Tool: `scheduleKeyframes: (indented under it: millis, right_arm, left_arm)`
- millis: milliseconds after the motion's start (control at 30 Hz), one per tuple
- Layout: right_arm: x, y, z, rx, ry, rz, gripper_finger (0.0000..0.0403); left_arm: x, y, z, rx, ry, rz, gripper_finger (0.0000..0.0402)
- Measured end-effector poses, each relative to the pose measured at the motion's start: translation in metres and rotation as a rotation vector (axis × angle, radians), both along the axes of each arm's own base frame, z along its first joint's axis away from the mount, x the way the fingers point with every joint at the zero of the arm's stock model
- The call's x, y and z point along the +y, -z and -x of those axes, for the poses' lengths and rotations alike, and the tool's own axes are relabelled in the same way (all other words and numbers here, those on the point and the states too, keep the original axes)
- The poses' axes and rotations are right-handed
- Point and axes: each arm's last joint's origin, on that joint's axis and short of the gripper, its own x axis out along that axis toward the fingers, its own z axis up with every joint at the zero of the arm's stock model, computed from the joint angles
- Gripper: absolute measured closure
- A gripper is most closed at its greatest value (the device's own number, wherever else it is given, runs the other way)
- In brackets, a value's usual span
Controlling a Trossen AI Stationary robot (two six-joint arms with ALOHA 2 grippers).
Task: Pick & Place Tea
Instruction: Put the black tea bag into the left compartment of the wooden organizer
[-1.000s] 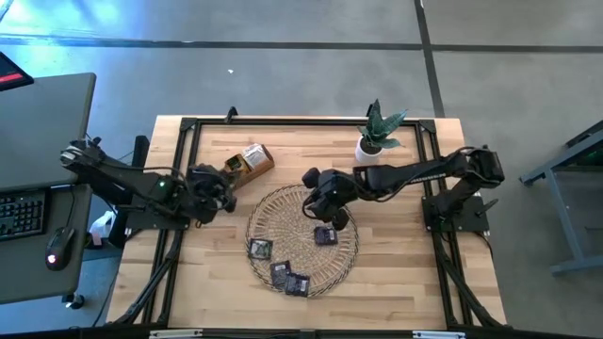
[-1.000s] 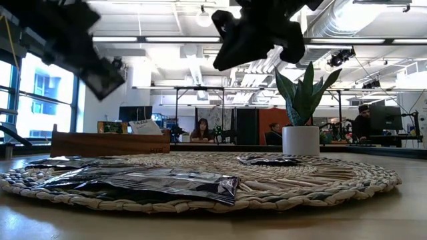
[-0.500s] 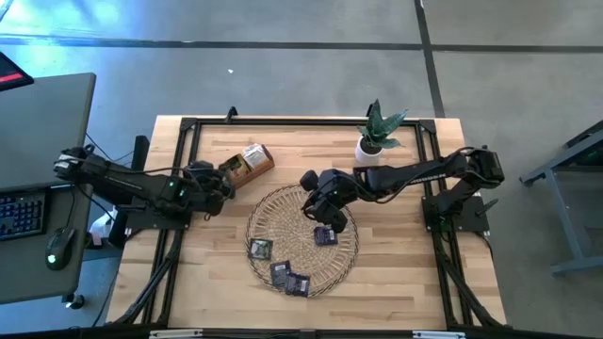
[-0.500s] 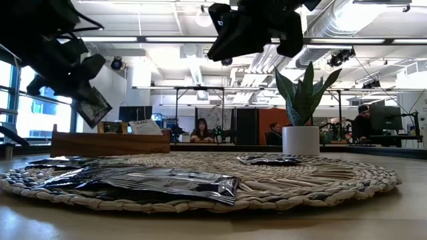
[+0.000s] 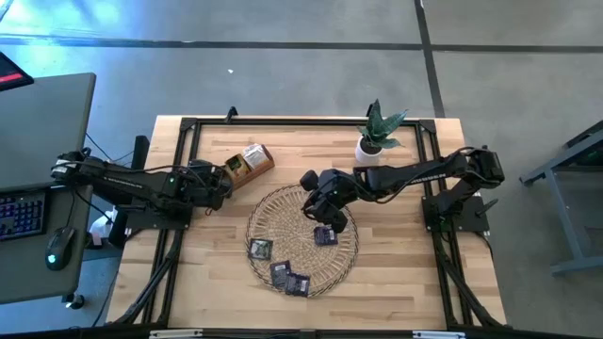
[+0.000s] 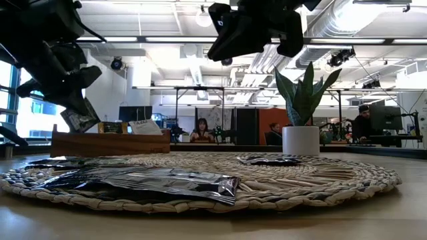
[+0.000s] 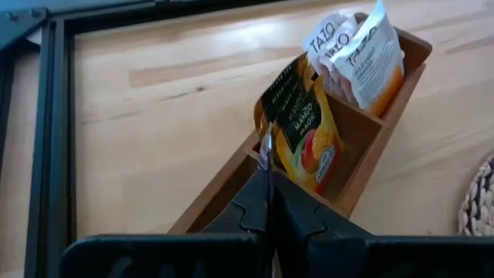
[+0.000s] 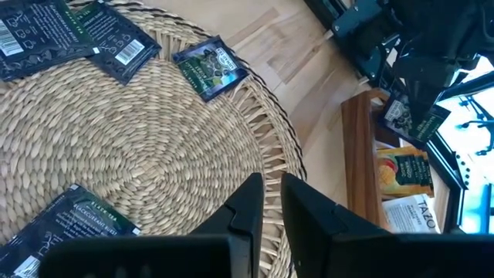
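My left gripper (image 5: 224,176) is shut on a dark tea sachet (image 6: 80,121) just over the near end of the brown wooden box (image 5: 247,162). Orange-and-black sachets (image 7: 307,131) and white-and-orange ones (image 7: 361,55) stand on edge in the box. Several dark sachets (image 5: 325,235) (image 5: 260,250) (image 5: 288,277) lie flat on the round wicker tray (image 5: 301,212). My right gripper (image 8: 270,202) hangs above the tray's far part with a narrow gap between its fingers and nothing in it. My left gripper pinches the sachet between its two fingers. In the left wrist view the sachet shows edge-on, and its thin free edge (image 7: 266,151) sticks out past the fingertips. The fingers slant down toward the box. The sachet is lifted clear, tilted below the fingers.
A potted plant (image 5: 377,134) in a white pot stands at the far right of the table. A black frame (image 5: 188,132) runs along the table's edges. Bare wood lies between the box and the tray (image 5: 221,226).
My left gripper has gone down and toward the table's far edge, up to the near end of the wooden box, rolling a little on the way. The dark sachet went with it, lower and more tilted than before.
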Motion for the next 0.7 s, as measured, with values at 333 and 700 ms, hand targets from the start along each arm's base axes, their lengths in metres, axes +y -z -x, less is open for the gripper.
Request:
scheduleKeyframes:
  millis: [333, 700]
  right_arm:
    - [0.0025, -0.0001, 0.0004, 0.002, -0.071, -0.052, 0.0356]
    - [0.0029, 0.0, 0.0004, 0.002, -0.078, -0.057, 0.0358]
  left_arm:
    - [0.001, -0.0008, 0.0006, 0.019, 0.001, -0.052, 0.034]
    - [0.0014, -0.0014, 0.0006, 0.013, -0.009, -0.076, 0.0244]
